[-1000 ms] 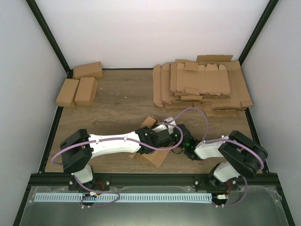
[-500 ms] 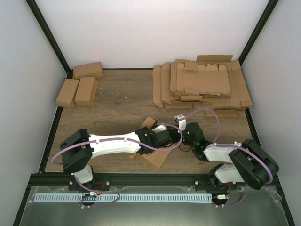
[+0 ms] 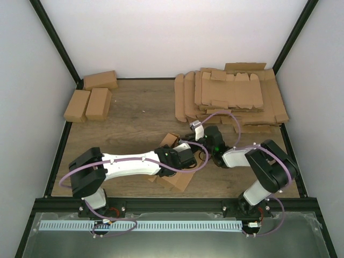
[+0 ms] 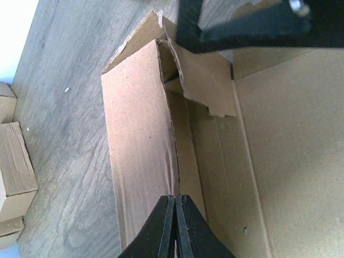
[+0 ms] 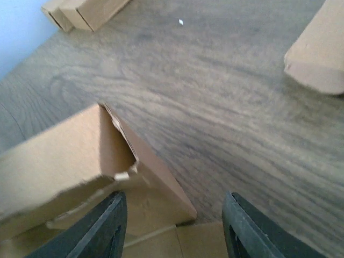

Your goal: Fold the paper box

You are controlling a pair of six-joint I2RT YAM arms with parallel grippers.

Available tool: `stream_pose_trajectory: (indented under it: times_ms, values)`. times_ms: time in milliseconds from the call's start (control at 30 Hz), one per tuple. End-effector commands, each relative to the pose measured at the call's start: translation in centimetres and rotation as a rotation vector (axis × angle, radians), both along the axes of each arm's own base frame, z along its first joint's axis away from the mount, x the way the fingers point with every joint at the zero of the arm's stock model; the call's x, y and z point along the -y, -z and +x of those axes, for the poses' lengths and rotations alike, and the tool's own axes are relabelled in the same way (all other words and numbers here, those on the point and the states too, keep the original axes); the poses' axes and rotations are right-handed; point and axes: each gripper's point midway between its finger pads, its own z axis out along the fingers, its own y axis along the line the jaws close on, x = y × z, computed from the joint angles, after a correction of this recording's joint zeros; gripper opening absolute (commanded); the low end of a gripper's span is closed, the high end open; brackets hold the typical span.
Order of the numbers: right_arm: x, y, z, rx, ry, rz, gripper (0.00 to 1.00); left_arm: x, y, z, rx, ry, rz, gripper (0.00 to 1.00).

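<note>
The paper box (image 3: 174, 180) lies partly folded on the table near the front, under both wrists. In the left wrist view one long wall (image 4: 140, 134) stands up, with a torn-edged flap beside it. My left gripper (image 4: 176, 198) is shut on the top edge of that wall, and it sits over the box's middle (image 3: 189, 156). My right gripper (image 5: 173, 201) is open and holds nothing, hanging just above the corner of the box's end flap (image 5: 161, 193). From above, it is at the box's far right end (image 3: 203, 137).
A big stack of flat cardboard blanks (image 3: 231, 99) fills the back right; one edge of it shows in the right wrist view (image 5: 317, 59). Three folded cartons (image 3: 88, 97) sit at the back left. Black frame posts line the table's sides.
My right arm has swung, carrying its gripper from the box's right side toward the back, and its jaws have widened. The left gripper and the box have not moved.
</note>
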Motion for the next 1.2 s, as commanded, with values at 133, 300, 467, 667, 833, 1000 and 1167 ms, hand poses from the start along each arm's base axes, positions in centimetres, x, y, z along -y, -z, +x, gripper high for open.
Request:
stream_pose_trajectory:
  times_ms: [133,300,467,667,833,1000,1167]
  values:
    - [-2.1,1.0,-0.6,0.056,-0.108,-0.029,0.51,0.2,-0.4,-0.1,0.014,0.016,-0.042,0.04]
    - [-3.2,0.7,-0.8,0.099,-0.145,-0.028,0.53,0.3,-0.9,-0.2,0.02,0.02,-0.069,0.04]
    - [-4.0,0.3,-0.5,0.139,-0.175,-0.004,0.56,0.6,-2.0,-0.2,0.025,0.031,-0.122,0.04]
    - [-5.3,-0.6,-0.5,0.183,-0.221,0.03,0.54,0.9,-2.5,-0.3,0.017,0.042,-0.158,0.04]
    - [-6.3,-1.2,-0.7,0.224,-0.244,0.052,0.54,0.8,-2.1,-0.2,-0.006,0.041,-0.17,0.04]
    - [-6.7,-1.6,-0.3,0.25,-0.232,0.072,0.45,0.5,-2.1,0.1,-0.051,0.028,-0.225,0.04]
    - [-7.1,-1.7,-0.1,0.265,-0.22,0.068,0.36,0.4,-2.6,0.6,-0.131,0.02,-0.337,0.04]
